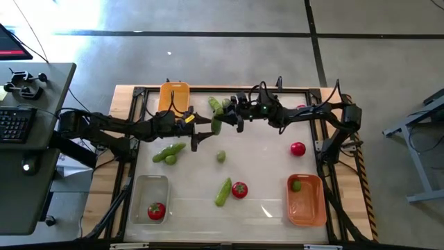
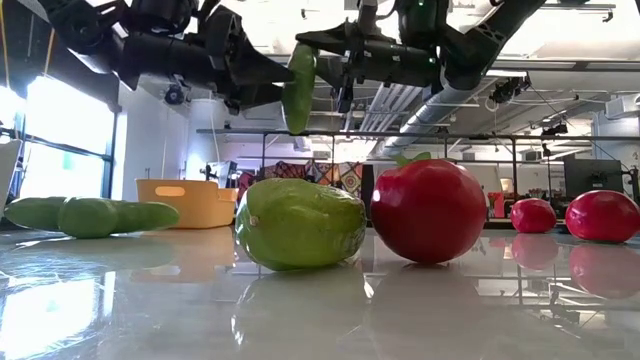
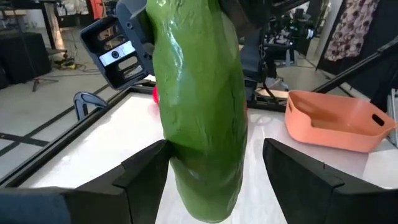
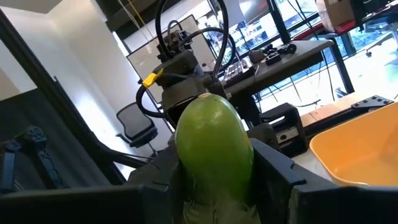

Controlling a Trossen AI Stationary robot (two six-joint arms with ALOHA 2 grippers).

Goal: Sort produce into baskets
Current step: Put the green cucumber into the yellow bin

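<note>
Green cucumbers (image 1: 217, 125) number four, one clamped by right gripper (image 1: 223, 122), left gripper (image 1: 201, 129) wide, three baskets (image 1: 306, 200).

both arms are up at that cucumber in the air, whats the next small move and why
Probably the left gripper should shut on the cucumber. Its fingers stand open on either side of it, while the right gripper grips its other end above the table, so this looks like a handover not yet taken.
</note>
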